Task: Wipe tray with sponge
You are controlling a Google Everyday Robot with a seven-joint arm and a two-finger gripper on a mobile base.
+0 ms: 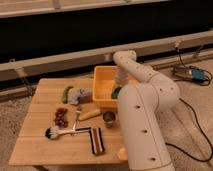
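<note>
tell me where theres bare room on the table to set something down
Bare wood along the table front-left edge, and the back-left corner behind the green pepper. Crowded mid-table: cloth, grapes, banana, cup. The gripper holds the sponge inside the tray.

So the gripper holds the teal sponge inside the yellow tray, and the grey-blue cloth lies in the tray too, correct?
Not quite. The camera view shows the grey-blue cloth on the wooden table, left of the tray, not in it. The gripper is down inside the tray at the sponge.

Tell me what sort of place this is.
Probably an indoor test space: a wooden table on carpet, cables on the floor, and a robot's gripper, jaws shut on the sponge, reaching into a yellow tray.
</note>
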